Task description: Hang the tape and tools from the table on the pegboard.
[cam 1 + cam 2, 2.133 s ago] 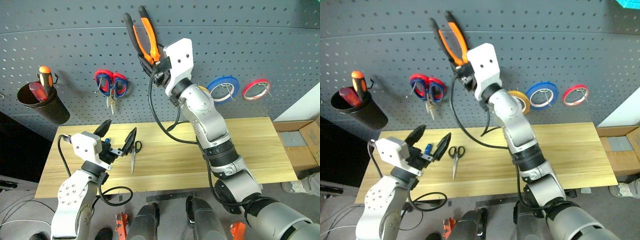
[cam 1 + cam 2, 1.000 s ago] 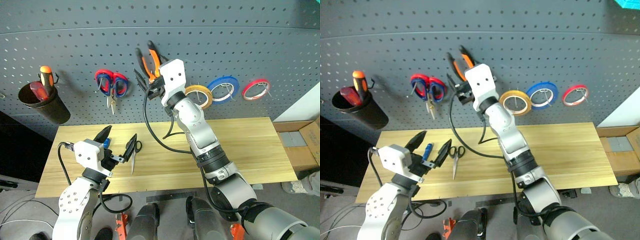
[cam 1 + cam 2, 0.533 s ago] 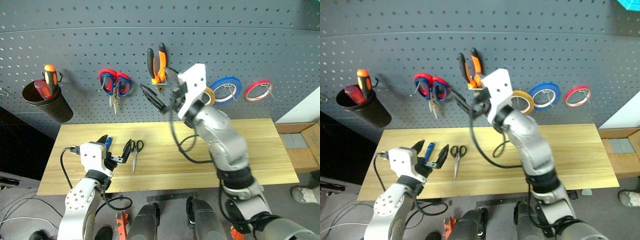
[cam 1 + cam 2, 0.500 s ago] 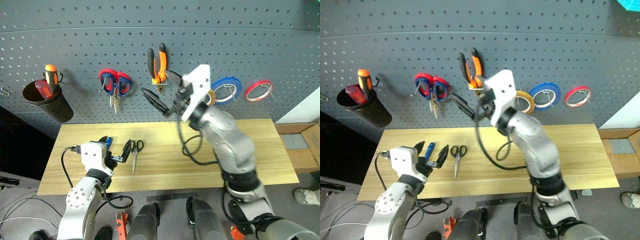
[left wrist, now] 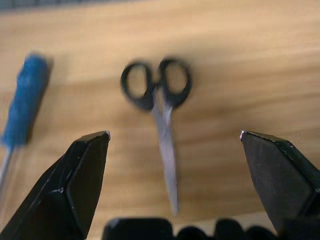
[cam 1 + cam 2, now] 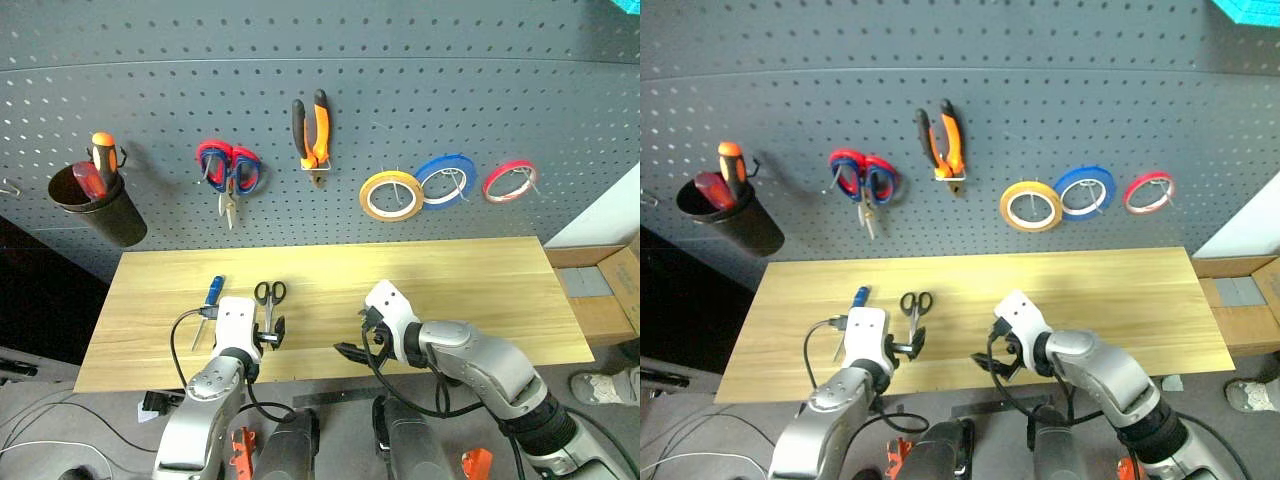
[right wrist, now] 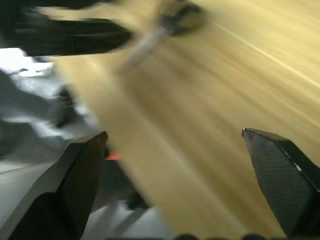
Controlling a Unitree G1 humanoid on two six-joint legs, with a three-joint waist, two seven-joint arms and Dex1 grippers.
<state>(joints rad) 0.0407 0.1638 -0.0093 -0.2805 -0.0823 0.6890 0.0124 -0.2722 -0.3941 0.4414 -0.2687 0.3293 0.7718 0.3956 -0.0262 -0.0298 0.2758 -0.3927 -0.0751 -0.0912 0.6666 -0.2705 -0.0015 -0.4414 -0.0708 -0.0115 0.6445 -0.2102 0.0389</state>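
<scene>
Right claw [image 6: 352,350] dropped off pliers [image 6: 311,129] | both claws empty, spread

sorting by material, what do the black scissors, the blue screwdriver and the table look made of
Scissors: handles look like matte black plastic, blades pale grey, likely steel. Screwdriver: blue handle, probably plastic, with a thin grey shaft, likely metal. Table: light yellowish wood with grain lines showing, smooth finish.

On the pegboard [image 6: 480,80], the pliers [image 6: 311,130] hang between the other scissors [image 6: 229,172] to their left and the tape [image 6: 391,195] to their right. On the table [image 6: 480,290], the scissors [image 6: 267,305] and the screwdriver [image 6: 209,305] lie side by side in the left half, the screwdriver leftmost.
</scene>
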